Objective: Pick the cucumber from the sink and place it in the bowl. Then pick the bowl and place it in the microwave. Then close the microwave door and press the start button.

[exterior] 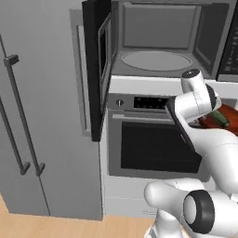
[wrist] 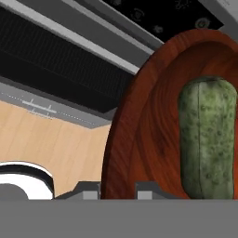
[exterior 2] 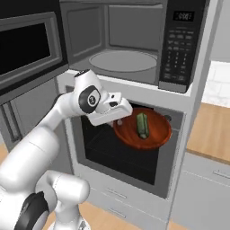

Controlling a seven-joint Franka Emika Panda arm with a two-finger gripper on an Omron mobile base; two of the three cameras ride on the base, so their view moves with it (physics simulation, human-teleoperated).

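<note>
The microwave (exterior 2: 134, 45) stands above the gripper, its cavity open with one round pale turntable inside. The microwave door (exterior: 98, 65) is swung wide open, up and to the left of the gripper. The display and the button labels are too small to read. One bowl (exterior 2: 150, 134) hangs in front of the oven (exterior: 153, 144), below the cavity; in the left base view the arm hides most of it. The gripper (exterior 2: 117, 120) is closed on the bowl's rim. One cucumber (exterior 2: 142, 125) lies inside the bowl, just beyond the fingers (wrist: 148, 189).
</note>
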